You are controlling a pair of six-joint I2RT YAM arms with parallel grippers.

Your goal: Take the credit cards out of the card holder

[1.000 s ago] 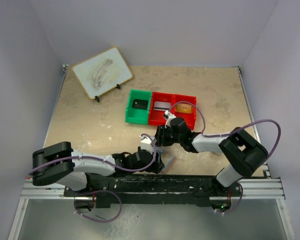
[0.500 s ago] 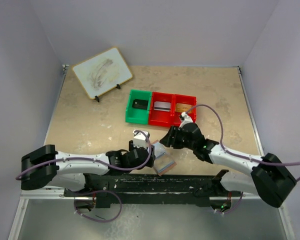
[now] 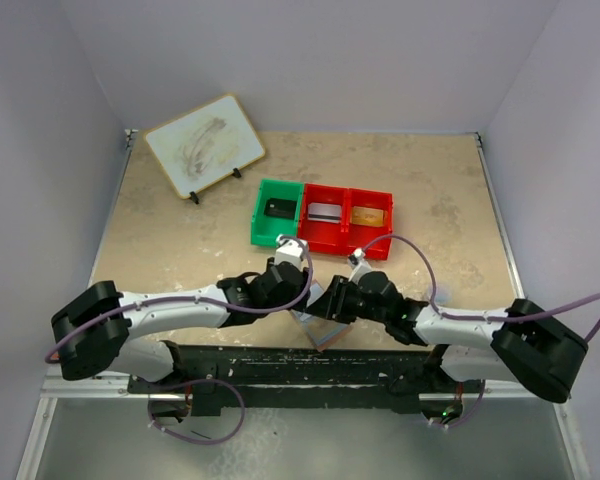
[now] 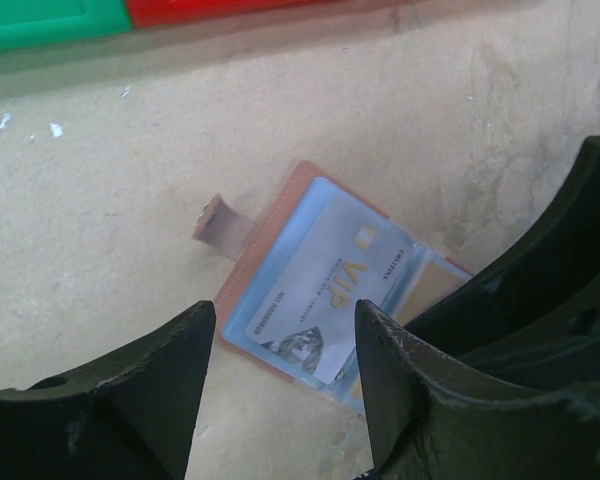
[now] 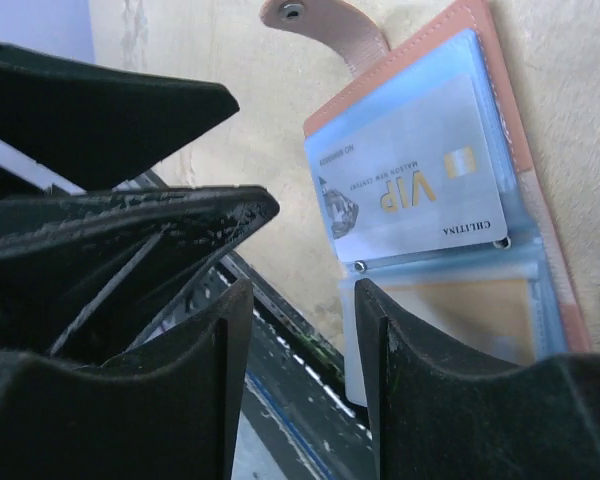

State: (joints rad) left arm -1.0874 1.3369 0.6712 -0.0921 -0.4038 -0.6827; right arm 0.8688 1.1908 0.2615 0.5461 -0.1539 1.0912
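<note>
Showing the small tan-pink leather card holder (image 3: 316,326) lying unfolded and flat near the front edge of the beige mottled tabletop (image 3: 180,250), snap strap pointing outward. Carrying in its clear blue-grey sleeves a white VIP card with a gold chip (image 5: 410,185), not yet drawn out, the next pocket being an empty clear window.

Showing also the left gripper (image 4: 285,330) and the right gripper (image 5: 300,300) hovering close over the holder from opposite sides, both with jaws parted and nothing between them.

Judging the task as partly done at most: finding a grey card (image 3: 324,211) and an orange card (image 3: 367,215) in the red plastic two-compartment bin (image 3: 345,243), and a dark flat item (image 3: 278,208) in the green plastic bin (image 3: 260,235), possibly cards already removed, though not telling for certain. Leaving at least the one sleeved card to slide out.

Showing at the far left a pale drawing board on a small stand (image 3: 205,145). Enclosing the table on three sides, plain pale lilac-white walls.
</note>
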